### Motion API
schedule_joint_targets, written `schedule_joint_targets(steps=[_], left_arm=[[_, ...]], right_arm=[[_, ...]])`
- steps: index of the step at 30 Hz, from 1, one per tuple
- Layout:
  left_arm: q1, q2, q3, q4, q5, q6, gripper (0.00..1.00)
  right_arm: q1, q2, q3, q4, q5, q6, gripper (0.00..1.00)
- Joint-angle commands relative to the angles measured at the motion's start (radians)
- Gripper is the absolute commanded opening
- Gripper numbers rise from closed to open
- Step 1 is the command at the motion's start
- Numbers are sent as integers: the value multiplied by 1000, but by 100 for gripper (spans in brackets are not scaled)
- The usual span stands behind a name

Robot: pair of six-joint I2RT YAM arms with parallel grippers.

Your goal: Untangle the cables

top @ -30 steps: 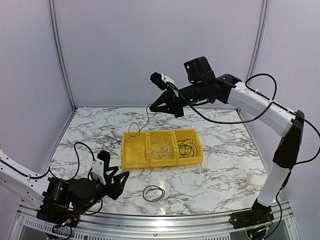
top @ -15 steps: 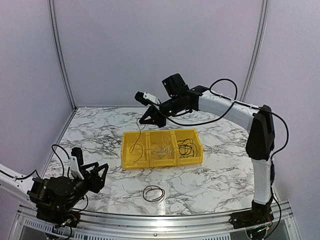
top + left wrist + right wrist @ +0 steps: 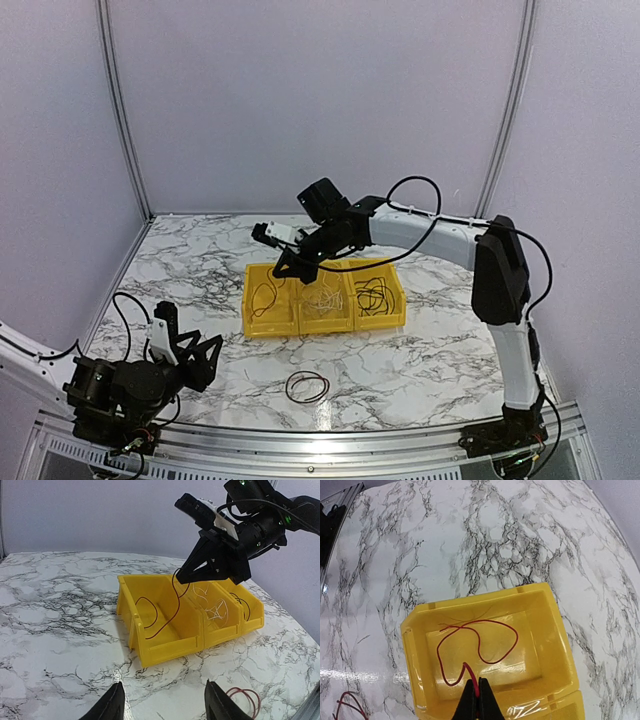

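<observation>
Though black-veined, white marble tabletop (image 3: pixel 430 355), lilac walls (image 3: pixel 300 100).

We see only the fingertips of the left gripper (image 3: pixel 164 700) at its wrist view's bottom edge, which also clips the red loop (image 3: pixel 244 700). The red wire (image 3: pixel 478 642) ends hidden inside the right gripper (image 3: pixel 478 686). From above, the white wires (image 3: pixel 322 298) are too fine for us to count.

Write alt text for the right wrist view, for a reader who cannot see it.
Seen from above, the shut right gripper pinches a thin red cable that loops down into one compartment of a yellow bin. The bin stands on a white marble-patterned table. Part of another cable loop shows at the lower left edge.
</observation>
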Motion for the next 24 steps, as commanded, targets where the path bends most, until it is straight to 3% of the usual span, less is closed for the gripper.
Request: schedule_joint_targets(steps=[1, 11, 17, 20, 24], left_arm=[[1, 13, 36, -18, -32, -4, 56], [2, 58, 57, -18, -22, -6, 57], [3, 115, 82, -20, -15, -6, 58], [2, 142, 92, -20, -11, -7, 59], [2, 161, 104, -21, -7, 1, 59]], right_arm=[[72, 37, -8, -9, 167, -43, 0], [97, 142, 39, 11, 340, -70, 0], [98, 166, 60, -2, 343, -63, 0], [103, 145, 61, -7, 340, -59, 7], [108, 89, 59, -27, 341, -51, 25]])
